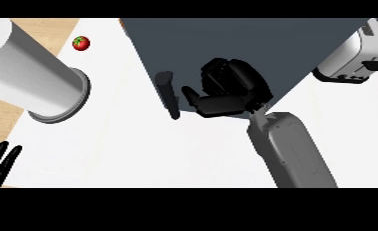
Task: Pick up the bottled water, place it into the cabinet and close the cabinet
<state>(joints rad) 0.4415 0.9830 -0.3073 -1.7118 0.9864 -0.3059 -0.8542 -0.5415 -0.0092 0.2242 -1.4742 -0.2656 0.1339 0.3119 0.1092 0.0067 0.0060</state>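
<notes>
Head view, matte slate boxy cabinet [236, 37], black right hand [229, 89] against it

The single head view looked steeply down on the bench [140, 145], close over the cabinet [221, 40], with the right forearm [291, 150] at the lower edge.

White counter top [148, 150] filled most of view, evenly and brightly lit. Large white cylinder [33, 75] with flared grey rim sat on counter's left part, seen tilted. Small red tomato [81, 43] lay just right of cylinder's upper end, apart from it. Light wood-toned surface [52, 25] showed behind and left of cylinder. White appliance [351, 57] with dark base sat far right of cylinder, partly cut off by view's edge.
</notes>
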